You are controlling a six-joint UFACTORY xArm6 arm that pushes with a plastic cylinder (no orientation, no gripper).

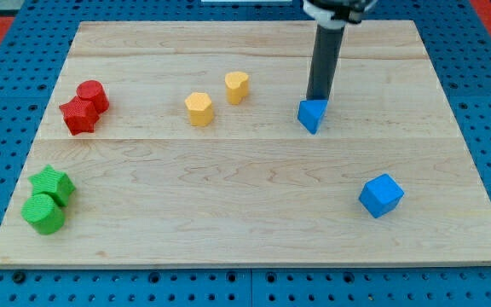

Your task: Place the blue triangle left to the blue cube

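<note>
The tip (317, 99) (a bare rod, holding nothing) touches the top edge of the blue triangle (312, 115), right of centre in the frame; the blue cube (381, 195) sits well apart, lower right.

No text, label, number or sign is readable on anything here.

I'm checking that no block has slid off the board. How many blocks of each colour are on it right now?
Red: 2, the red star and the red cylinder
Yellow: 2, the yellow hexagon and the yellow block
Green: 2, the green star and the green cylinder
Blue: 2, the blue triangle, with my tip at its top edge, and the blue cube
Total: 8
</note>
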